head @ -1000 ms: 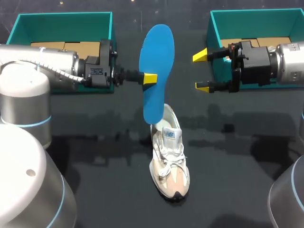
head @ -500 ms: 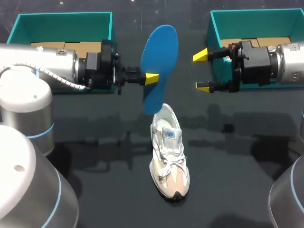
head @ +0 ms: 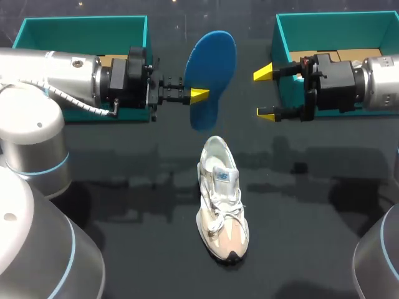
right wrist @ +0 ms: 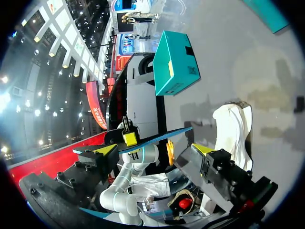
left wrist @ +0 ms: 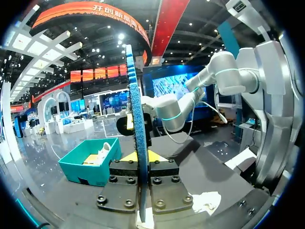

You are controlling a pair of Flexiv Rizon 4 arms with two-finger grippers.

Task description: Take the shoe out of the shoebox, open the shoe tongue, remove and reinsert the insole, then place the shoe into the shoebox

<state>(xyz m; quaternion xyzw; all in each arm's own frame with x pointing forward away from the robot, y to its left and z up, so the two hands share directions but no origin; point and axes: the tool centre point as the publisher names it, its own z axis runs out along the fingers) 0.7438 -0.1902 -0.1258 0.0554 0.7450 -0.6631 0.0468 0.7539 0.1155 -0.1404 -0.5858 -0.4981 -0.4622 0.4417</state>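
Dark, glossy bench (head: 124,205) at an exhibition-hall robot stand: the left pincer (head: 198,94), coming in level from the left side, is clamped on the blue insole (head: 215,62), with its yellow tips pressed to the two faces near the insole's lower half. The insole hangs in the air on its long axis, leaning slightly, clear of the bench and above and beyond the heel of the shoe (head: 221,205). From the left arm's own camera, the insole (left wrist: 138,119) shows as a thin blue edge rising straight up out of the closed left pincer (left wrist: 142,162).

Opposite it, well apart, the right pincer (head: 265,93) is held at the same height with its two yellow tips spread wide and nothing between them. Its own camera looks through the gap of the parted right pincer (right wrist: 155,150) at the insole (right wrist: 157,136), seen edge-on ahead, and at the pale shoe (right wrist: 233,129) off to one side.

The shoe, a white and beige trainer, stands on its sole near the middle of the bench, with its toe toward the near edge and its heel toward the insole. No pincer touches it. Two teal shoeboxes sit open at the far edge, with brown card in each: the left shoebox (head: 84,28) behind the left arm, the right shoebox (head: 336,25) behind the right arm.
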